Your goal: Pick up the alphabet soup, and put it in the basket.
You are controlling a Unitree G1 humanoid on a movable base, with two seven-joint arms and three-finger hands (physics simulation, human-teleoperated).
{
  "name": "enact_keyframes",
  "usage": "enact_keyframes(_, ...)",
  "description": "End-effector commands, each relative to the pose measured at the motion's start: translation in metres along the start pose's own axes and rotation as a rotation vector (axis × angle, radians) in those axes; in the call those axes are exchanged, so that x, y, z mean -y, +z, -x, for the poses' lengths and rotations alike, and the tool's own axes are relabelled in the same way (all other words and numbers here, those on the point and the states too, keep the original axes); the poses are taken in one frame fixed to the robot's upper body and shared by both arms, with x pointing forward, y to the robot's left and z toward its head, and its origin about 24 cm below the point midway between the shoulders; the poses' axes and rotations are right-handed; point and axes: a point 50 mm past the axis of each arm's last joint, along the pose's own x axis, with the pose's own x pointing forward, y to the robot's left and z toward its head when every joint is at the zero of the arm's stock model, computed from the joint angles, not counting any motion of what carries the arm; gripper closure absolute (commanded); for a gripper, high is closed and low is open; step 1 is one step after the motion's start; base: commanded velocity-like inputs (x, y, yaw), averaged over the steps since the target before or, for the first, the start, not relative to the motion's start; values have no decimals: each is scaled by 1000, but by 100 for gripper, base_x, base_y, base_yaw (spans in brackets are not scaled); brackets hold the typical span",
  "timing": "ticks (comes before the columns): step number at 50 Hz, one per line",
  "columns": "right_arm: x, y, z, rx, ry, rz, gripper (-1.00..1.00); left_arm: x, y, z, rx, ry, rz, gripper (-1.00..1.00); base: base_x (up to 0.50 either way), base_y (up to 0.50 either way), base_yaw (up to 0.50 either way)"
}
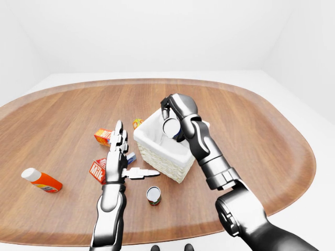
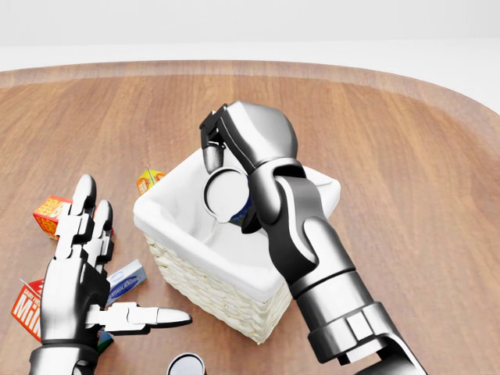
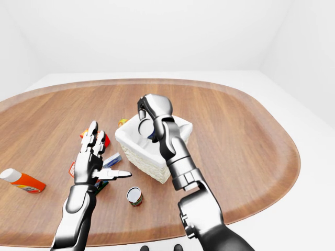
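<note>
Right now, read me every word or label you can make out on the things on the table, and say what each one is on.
"Mil", cut off by the left hand: on the red and white carton, likely milk.
Orange box: print too small to read.
Blue and white box: print blurred.
Orange bottle: label unreadable.
Can in the right hand over the basket: only its blank end shows.

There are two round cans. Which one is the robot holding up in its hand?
The silver-ended can gripped in the right hand over the white woven basket. The other can stands alone on the brown wooden table, below the basket in the left-eye view.
</note>
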Motion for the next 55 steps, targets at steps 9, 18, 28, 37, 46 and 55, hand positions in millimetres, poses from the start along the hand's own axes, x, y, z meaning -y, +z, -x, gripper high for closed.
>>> enact_keyframes(9,4,0,-2,-2,-27,-24,100,0,-2,0,-8,-1,0,-100,0,0,0)
enact_keyframes(18,0,-2,-1,-11,-13,-24,-100,0,-1,0,-4,-1,0,-100,0,0,0)
enact_keyframes(28,-3,-2,-1,-11,3,-25,-100,0,-1,0,-3,-1,0,-100,0,0,0)
enact_keyframes(37,-4,-1,-1,-11,4,-29,-100,0,-1,0,-5,-2,1,-100,0,0,0)
enact_keyframes(46,2,0,-2,-4,-12,-30,-100,0,-1,0,-5,-2,1,-100,0,0,0)
enact_keyframes(55,17,10,-4,35,-59,-25,-100,0,-1,0,-3,-3,0,-100,0,0,0)
